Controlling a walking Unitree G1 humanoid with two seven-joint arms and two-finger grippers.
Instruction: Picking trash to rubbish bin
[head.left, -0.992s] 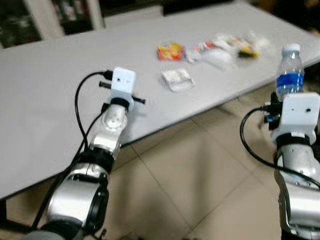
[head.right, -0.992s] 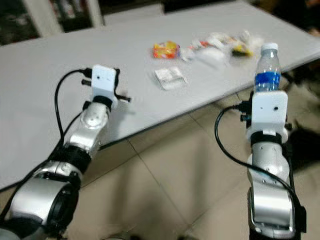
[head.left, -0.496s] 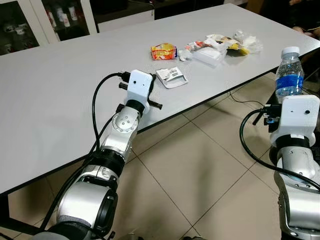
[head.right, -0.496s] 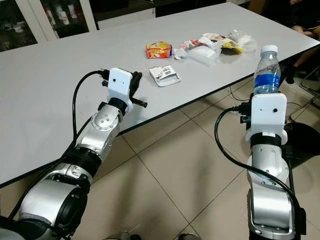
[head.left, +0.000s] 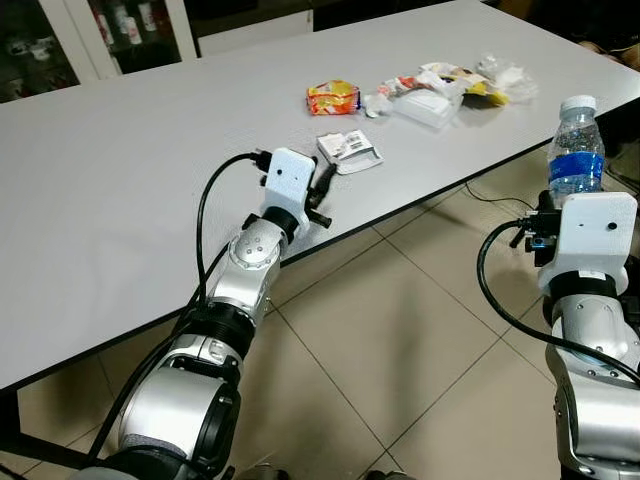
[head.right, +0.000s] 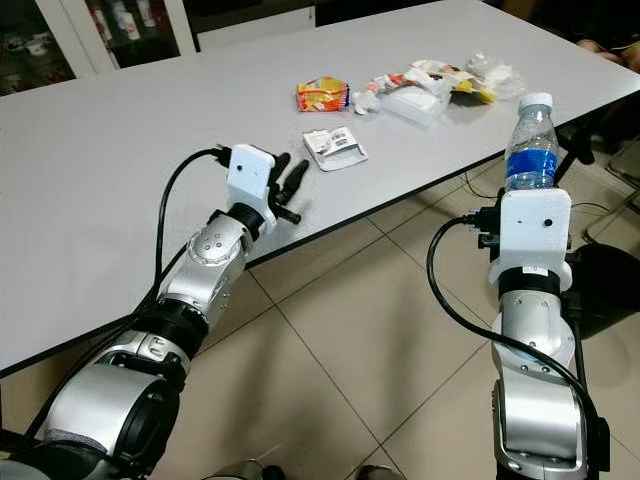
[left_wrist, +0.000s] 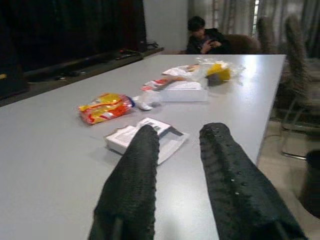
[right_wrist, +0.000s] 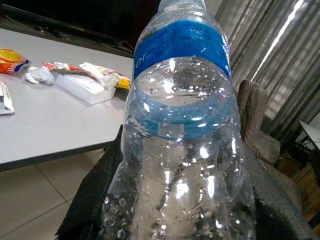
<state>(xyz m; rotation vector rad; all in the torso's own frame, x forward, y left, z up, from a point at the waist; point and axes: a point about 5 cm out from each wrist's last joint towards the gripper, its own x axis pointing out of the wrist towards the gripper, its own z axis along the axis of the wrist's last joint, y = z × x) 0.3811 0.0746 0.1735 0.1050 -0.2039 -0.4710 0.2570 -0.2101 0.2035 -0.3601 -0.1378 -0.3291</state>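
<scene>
My right gripper (right_wrist: 180, 200) is shut on a clear plastic bottle (head.left: 576, 148) with a blue label and white cap, held upright off the table's right edge. My left gripper (head.right: 292, 178) is open over the grey table (head.left: 120, 180), its fingers (left_wrist: 135, 175) aimed at a flattened white wrapper (head.left: 349, 151) a short way ahead, not touching it. Farther along lie an orange snack packet (head.left: 333, 96), a white box (left_wrist: 182, 92) and crumpled wrappers with a yellow piece (head.left: 470, 82).
The table edge runs diagonally over the tiled floor (head.left: 400, 330). Glass-door cabinets (head.left: 110, 30) stand behind the table. A person (left_wrist: 205, 37) sits at the far end, with chairs (left_wrist: 300, 75) beside the table. A dark round object (head.right: 600, 290) sits on the floor near my right arm.
My left gripper has moved to the right over the table toward the white wrapper. The camera has barely shifted. The right arm still holds the bottle in the same pose.
</scene>
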